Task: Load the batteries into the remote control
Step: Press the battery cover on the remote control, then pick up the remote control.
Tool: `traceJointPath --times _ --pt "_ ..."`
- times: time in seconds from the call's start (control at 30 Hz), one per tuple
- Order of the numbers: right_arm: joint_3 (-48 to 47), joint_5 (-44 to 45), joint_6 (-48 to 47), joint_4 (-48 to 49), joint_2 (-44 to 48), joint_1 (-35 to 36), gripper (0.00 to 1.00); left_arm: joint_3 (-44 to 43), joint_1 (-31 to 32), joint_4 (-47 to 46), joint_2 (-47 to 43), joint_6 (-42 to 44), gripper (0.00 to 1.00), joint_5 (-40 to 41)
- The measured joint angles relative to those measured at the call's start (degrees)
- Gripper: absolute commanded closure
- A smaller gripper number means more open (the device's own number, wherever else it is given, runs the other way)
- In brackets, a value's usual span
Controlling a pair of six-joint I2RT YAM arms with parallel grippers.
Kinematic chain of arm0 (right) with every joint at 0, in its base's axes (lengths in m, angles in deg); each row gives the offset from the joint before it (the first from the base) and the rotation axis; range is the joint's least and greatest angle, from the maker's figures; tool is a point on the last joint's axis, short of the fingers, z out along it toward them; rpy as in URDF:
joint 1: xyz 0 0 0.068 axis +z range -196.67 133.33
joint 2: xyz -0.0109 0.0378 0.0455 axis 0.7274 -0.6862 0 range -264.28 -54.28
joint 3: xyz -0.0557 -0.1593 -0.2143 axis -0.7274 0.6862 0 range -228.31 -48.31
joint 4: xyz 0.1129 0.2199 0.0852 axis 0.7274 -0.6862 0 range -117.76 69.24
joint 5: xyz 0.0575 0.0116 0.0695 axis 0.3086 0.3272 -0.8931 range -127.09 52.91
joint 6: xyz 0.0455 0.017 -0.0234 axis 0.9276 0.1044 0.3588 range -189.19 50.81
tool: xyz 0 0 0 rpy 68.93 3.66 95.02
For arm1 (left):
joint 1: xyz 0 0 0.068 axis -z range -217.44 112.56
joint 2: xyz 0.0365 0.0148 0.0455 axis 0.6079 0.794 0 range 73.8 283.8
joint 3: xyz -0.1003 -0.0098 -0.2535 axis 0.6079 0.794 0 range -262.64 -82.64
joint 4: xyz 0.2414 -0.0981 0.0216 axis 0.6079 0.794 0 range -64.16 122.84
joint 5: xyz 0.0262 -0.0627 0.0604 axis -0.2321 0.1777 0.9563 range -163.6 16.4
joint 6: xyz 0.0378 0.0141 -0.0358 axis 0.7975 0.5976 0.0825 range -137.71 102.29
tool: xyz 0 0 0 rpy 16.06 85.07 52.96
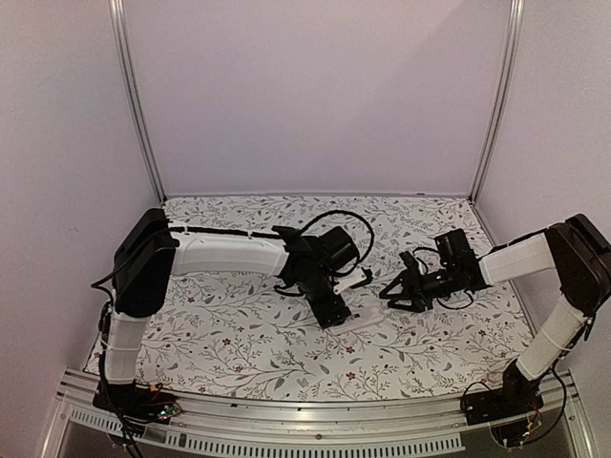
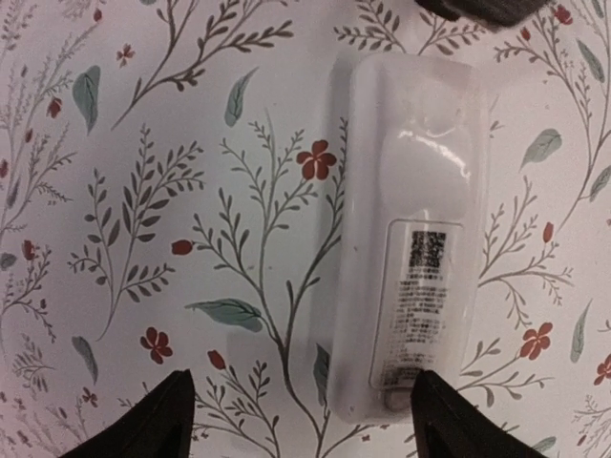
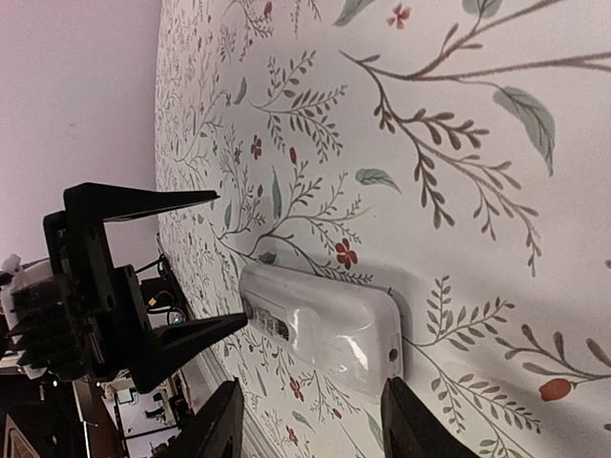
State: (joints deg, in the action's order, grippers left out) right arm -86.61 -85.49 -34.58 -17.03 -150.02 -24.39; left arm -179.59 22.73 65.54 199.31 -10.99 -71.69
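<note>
**Remote lies label side up under the left gripper, off-centre towards one finger**

The remote control (image 2: 410,229) rests flat on the flowered table (image 2: 143,191) with its printed label up and the back looking smooth and closed. No batteries show in any view, and I cannot tell if they are inside. The left gripper (image 2: 301,377) hangs right over it, fingers wide apart and holding nothing. The remote's long axis runs straight away from those fingers, crosswise to their gap, but it sits over by one finger, not midway, so a pinch across its width probably needs a small sideways shift first. The right gripper (image 3: 313,384) is also apart and empty, close in at table level, facing the remote's short end. The left arm looks better placed.
</note>
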Motion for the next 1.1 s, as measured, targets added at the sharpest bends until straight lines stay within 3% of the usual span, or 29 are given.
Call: traceJointPath --times 0.27,0.4,0.63,0.77,0.9,1.1 --pt "0.1 1.9 -1.3 -0.4 10.7 -4.6 0.35 5.7 0.2 -4.2 -4.8 0.8 0.00 -7.3" --pt "1.1 3.5 -1.7 -0.7 16.3 -6.2 0.34 2.2 0.3 -4.3 -2.2 1.4 0.01 -9.8" --pt "4.7 5.1 -2.4 -1.1 25.9 -9.3 0.27 -5.9 0.4 -2.7 6.2 2.6 0.12 -10.3" --pt "6.2 6.7 -2.4 -1.4 31.3 -9.8 0.02 -8.2 0.4 -0.9 8.3 3.1 0.28 -9.5" --pt "8.6 10.3 -1.5 -1.4 39.1 -10.4 0.01 -11.1 0.4 1.6 9.9 3.7 0.45 -8.9" --pt "9.6 12.0 -0.8 -1.2 44.1 -10.4 0.01 -11.4 0.4 1.9 10.0 2.9 0.53 -8.8"
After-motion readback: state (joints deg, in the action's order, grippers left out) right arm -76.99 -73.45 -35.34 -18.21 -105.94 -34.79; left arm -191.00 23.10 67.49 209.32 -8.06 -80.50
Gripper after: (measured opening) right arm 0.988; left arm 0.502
